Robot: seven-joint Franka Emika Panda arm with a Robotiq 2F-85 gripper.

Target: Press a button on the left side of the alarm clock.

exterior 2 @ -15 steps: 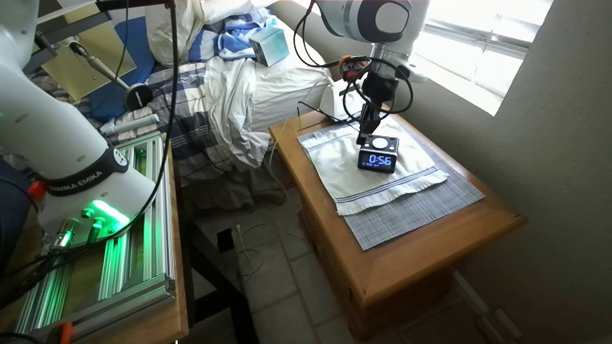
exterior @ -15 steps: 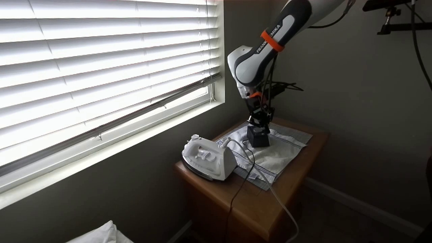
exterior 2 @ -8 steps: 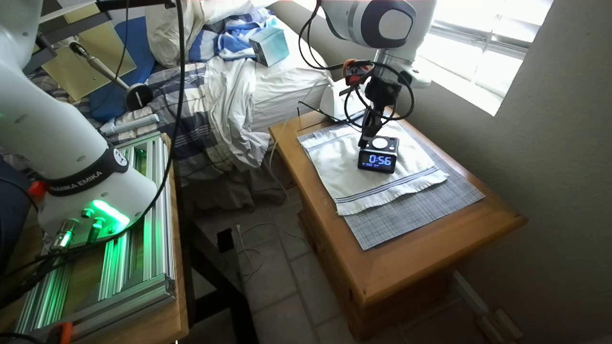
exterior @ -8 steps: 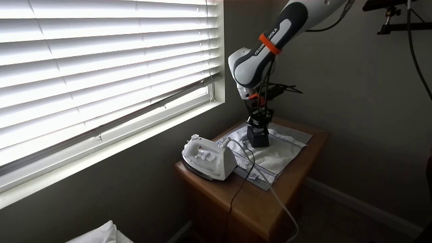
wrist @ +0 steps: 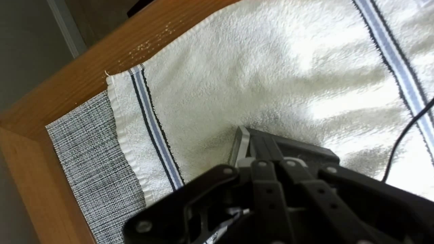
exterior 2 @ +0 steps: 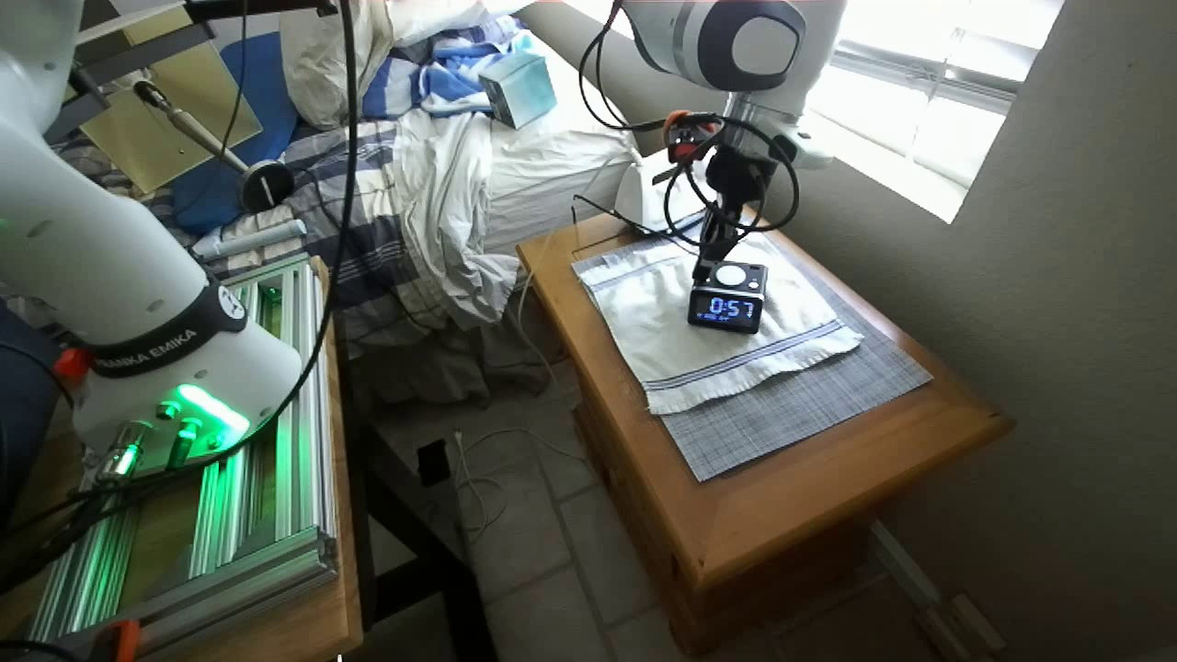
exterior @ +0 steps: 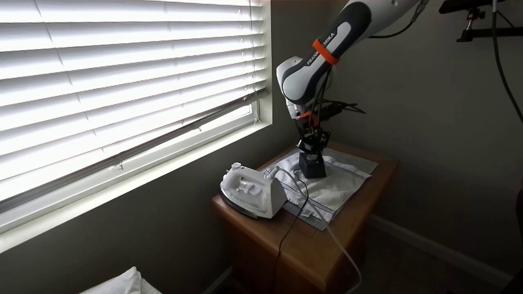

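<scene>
The alarm clock (exterior 2: 726, 310) is a small black box standing upright on a white towel, with a lit display reading 0:57 and a round white button on top. It also shows from behind in an exterior view (exterior: 313, 166) and partly under the fingers in the wrist view (wrist: 310, 149). My gripper (exterior 2: 702, 272) points down at the left part of the clock's top, seen facing the display. In the wrist view my gripper (wrist: 267, 138) has its fingers together, holding nothing. The fingertips appear to touch the clock's top left; they hide the buttons there.
A white iron (exterior: 253, 192) stands beside the clock near the window. Its pale cord (exterior: 333, 232) and a dark cable (exterior: 292, 228) cross the wooden table (exterior 2: 828, 487). The towel (exterior 2: 736, 359) lies on a grey mat (exterior 2: 800, 423). The window wall is close.
The display went from 0:56 to 0:57. My gripper moved slightly down and sideways onto the clock's top left, then shifted only a little in the last half second. The clock stays in place.
</scene>
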